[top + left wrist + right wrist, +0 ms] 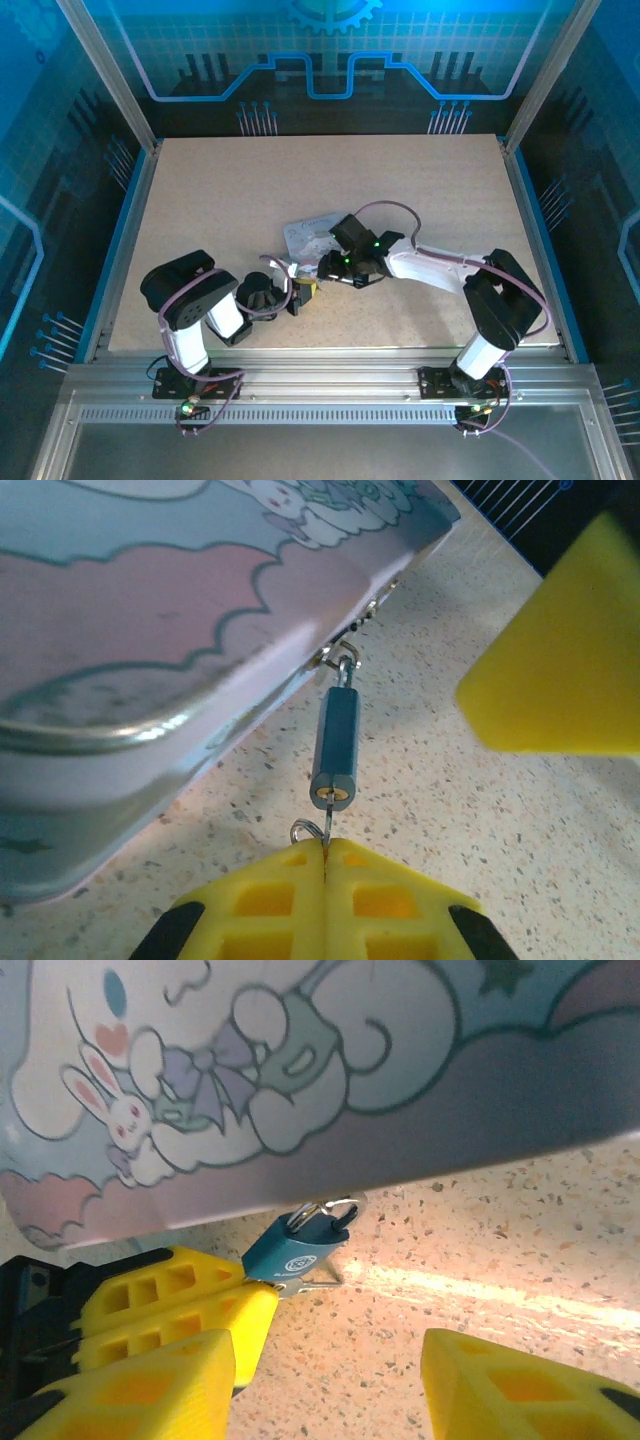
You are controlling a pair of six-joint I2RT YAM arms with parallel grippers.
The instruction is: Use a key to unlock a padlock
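- The speckled beige surface lies beneath both pairs of jaws, which meet close together near its middle.
- A pastel tin printed with cartoon rabbits sits just beyond both pairs of jaws, and its near edge hangs over the space in front of them.
- The right jaws stand open with their yellow fingers spread and nothing between them. They touch nothing that we can see.
- The left jaws are pressed fully together, gripping the key at their very tips.
- The padlock is a small teal body with its shackle hooked through the tin's clasp. It runs from the tin's edge straight toward the tips of the left jaws, keyhole end facing them. It also lies just ahead of the gap in the right jaws, clear of both fingers. The shackle looks closed.
- The key is a thin dark sliver running from between the left jaws into the keyhole, with a small wire ring beside it.
- We judge the key to be seated and the turning step at hand. The next move likely calls for the right jaws to close on the padlock's body and steady it while the left jaws twist the key, gently, since the key is slight and could slip.
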